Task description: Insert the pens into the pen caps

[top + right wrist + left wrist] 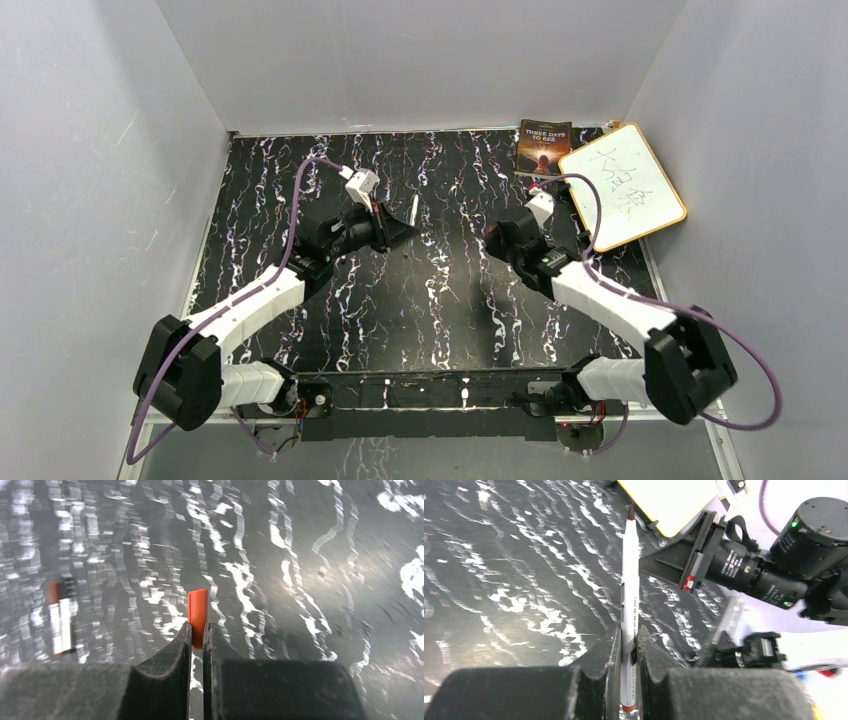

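**Pen and cap both gripped, but the line-up is fragile**

The left end effector [628, 647] is closed narrowly on a slim white stick pen [629, 575]. It grips close to the tail, so most of the barrel and the dark tip stand free beyond the fingers. In the overhead view this pair sits at about 10 o'clock from the middle of the black, white-veined tabletop [440, 300]. The right end effector [198, 640], at about 2 o'clock, is pinched on a short reddish-orange tube cap [198, 607], roughly half of which shows past the fingers. Pen and cap are apart, and the pen points toward 12 o'clock rather than at the cap.

The likeliest failure is a miss at the tip. With so much barrel unsupported, a small wrist error would carry the point past the cap's mouth. If the tip struck the rim, the pen could pivot in its grip. The cap, held on a small patch, could twist or squirt out and drop. Whether the cap's open end faces the pen cannot be told; if it does not, the push would only dislodge it. A blurred white-and-red object [61, 625] shows at 9 o'clock in the right wrist view, too smeared to name.
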`<move>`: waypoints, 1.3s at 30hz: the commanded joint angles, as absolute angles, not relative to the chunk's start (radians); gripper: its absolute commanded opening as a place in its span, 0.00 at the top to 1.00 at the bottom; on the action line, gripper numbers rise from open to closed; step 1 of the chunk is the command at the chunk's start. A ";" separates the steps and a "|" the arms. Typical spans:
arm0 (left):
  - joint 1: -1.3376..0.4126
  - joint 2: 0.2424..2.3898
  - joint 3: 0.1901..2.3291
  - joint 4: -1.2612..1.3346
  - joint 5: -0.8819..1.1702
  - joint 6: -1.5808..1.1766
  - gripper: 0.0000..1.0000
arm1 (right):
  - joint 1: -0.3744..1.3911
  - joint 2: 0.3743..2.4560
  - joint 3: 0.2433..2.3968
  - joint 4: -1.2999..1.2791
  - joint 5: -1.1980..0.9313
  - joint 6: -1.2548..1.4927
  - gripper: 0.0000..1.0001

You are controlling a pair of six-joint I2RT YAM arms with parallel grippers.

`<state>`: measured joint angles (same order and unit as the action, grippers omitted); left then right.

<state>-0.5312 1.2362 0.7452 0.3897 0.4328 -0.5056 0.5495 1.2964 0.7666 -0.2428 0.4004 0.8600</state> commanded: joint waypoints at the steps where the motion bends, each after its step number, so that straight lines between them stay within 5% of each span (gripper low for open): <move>1: -0.531 1.244 0.662 0.685 0.603 -0.786 1.00 | 0.547 1.177 0.720 0.098 0.202 0.687 1.00; 12: -0.674 1.190 0.572 0.901 0.557 -0.907 1.00 | 0.548 1.085 0.727 0.399 -0.120 0.656 1.00; 39: -0.718 1.252 0.579 1.093 0.505 -0.962 1.00 | 0.543 1.033 0.799 0.550 -0.214 0.768 1.00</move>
<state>-0.7158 1.2411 0.5411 1.0290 0.5056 -0.9730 0.5476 1.0515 0.7383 0.4698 -0.1810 0.7509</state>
